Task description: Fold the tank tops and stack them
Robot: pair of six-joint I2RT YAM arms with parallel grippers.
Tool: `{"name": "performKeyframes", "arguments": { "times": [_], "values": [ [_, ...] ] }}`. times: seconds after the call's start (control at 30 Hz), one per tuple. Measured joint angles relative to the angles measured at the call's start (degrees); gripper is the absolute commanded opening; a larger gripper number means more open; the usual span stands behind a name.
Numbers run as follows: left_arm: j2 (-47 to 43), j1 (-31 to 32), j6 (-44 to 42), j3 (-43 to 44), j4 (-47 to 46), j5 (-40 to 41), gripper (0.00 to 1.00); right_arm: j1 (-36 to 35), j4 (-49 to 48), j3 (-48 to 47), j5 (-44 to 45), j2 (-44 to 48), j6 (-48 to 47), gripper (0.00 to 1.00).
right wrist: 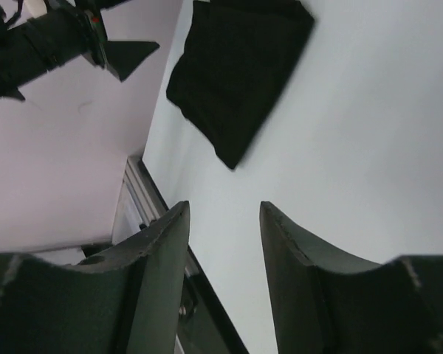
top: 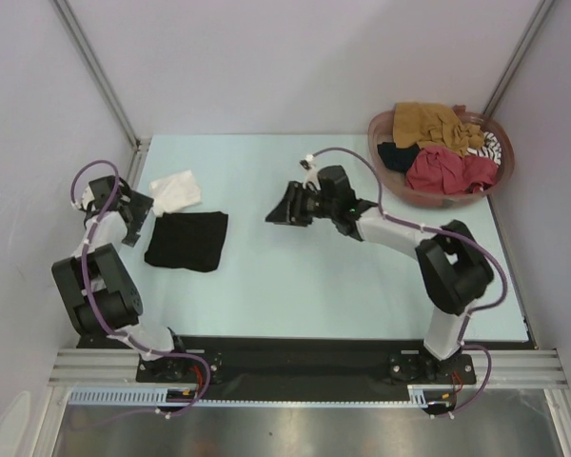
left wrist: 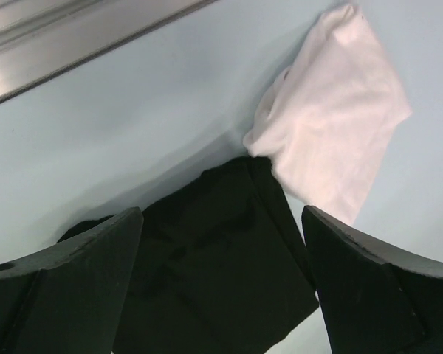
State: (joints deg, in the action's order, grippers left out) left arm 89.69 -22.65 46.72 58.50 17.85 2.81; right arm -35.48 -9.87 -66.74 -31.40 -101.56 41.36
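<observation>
A folded black tank top (top: 186, 241) lies on the left of the table, and a folded white tank top (top: 176, 190) touches its far corner. In the left wrist view the black one (left wrist: 214, 251) sits under the white one (left wrist: 332, 140). My left gripper (top: 143, 224) (left wrist: 221, 212) hovers open at the black top's left edge and holds nothing. My right gripper (top: 278, 211) (right wrist: 224, 206) hangs above mid-table, pointing left, jaws apart and empty. From it the black top (right wrist: 240, 74) shows farther off. More tank tops, mustard (top: 436, 124), red (top: 447, 171) and striped (top: 492, 146), fill the basket.
The round reddish-brown basket (top: 388, 119) stands at the back right corner. A metal rail (left wrist: 74, 40) borders the table's left side next to the wall. The left arm (right wrist: 59, 44) shows in the right wrist view.
</observation>
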Motion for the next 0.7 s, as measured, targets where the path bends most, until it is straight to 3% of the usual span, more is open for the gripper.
{"name": "performKeyframes", "arguments": {
  "times": [0.27, 0.37, 0.4, 0.5, 0.7],
  "values": [
    [9.9, 0.0, 2.8, 12.0, 2.3, 3.1, 0.89, -5.7, -2.5, -24.6, 10.3, -23.3, 9.9, 0.56],
    [13.2, 0.0, 2.8, 15.3, 2.0, 3.0, 0.86, -7.0, -2.5, -30.7, 12.2, -28.8, 12.2, 0.57],
    [14.6, 0.0, 2.8, 16.2, 1.7, 2.7, 0.78, -7.3, -2.3, -32.1, 12.8, -29.9, 12.6, 0.57],
    [19.6, -0.2, 2.3, 20.1, 2.6, 0.9, 0.74, -8.2, -2.1, -37.6, 14.0, -33.4, 13.4, 0.57],
    [26.4, -0.3, 2.1, 23.5, 3.8, -3.1, 0.70, -9.6, 0.3, -55.8, 15.2, -44.4, 14.5, 0.59]
  ]
}}
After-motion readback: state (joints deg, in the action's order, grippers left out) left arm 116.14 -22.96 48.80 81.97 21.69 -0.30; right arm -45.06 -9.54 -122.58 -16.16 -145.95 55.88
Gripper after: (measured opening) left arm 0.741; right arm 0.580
